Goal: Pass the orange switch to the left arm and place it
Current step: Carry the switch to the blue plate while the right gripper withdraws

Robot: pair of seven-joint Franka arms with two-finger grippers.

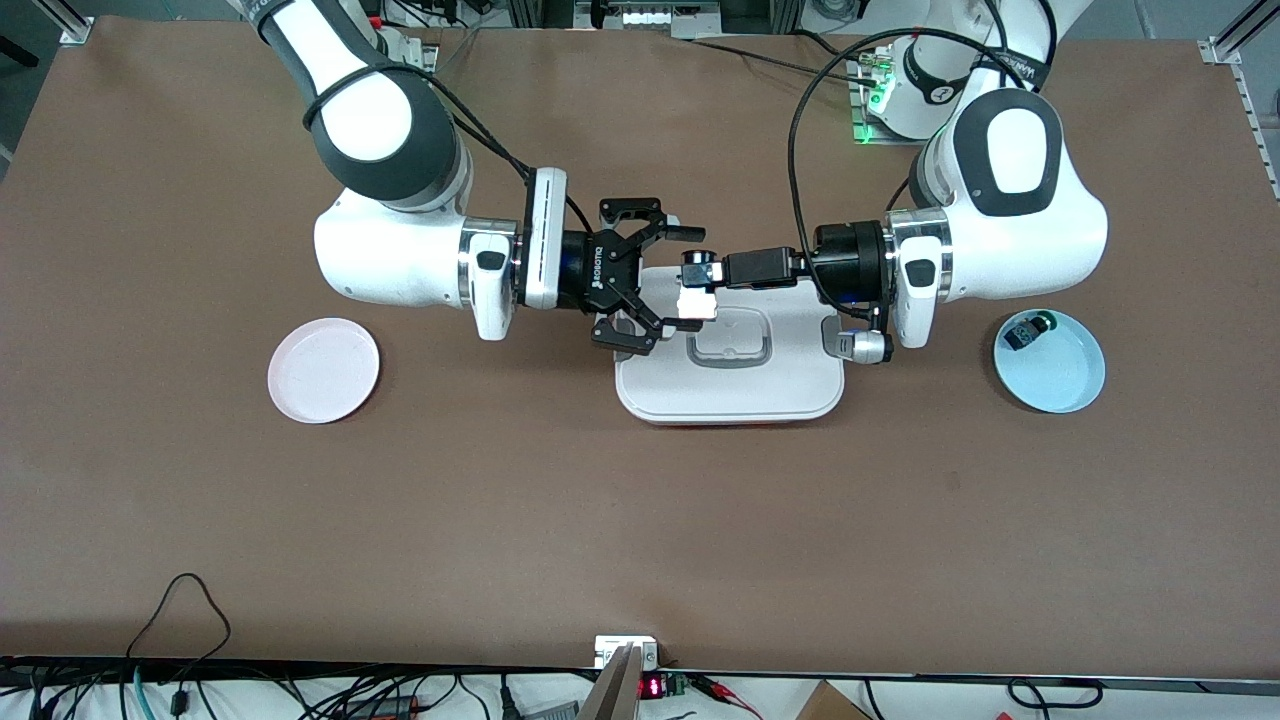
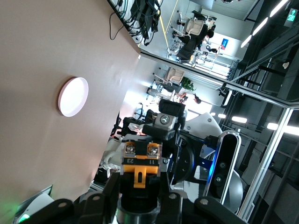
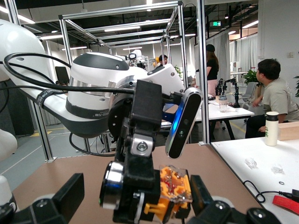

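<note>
The orange switch [image 1: 699, 262] has an orange body and metal screws. It hangs in the air over the white box [image 1: 730, 385], above the edge of its lid. My left gripper [image 1: 698, 280] is shut on it. In the left wrist view the switch [image 2: 140, 168] sits between the fingers of the left gripper [image 2: 140, 189]. My right gripper [image 1: 683, 280] is open, with its jaws spread wide on either side of the switch. In the right wrist view the switch [image 3: 175, 186] lies between the spread jaws of the right gripper [image 3: 135, 196].
A pink plate [image 1: 323, 370] lies toward the right arm's end of the table and also shows in the left wrist view [image 2: 73, 96]. A light blue plate [image 1: 1060, 385] toward the left arm's end holds a small dark switch with a green cap [image 1: 1028, 329].
</note>
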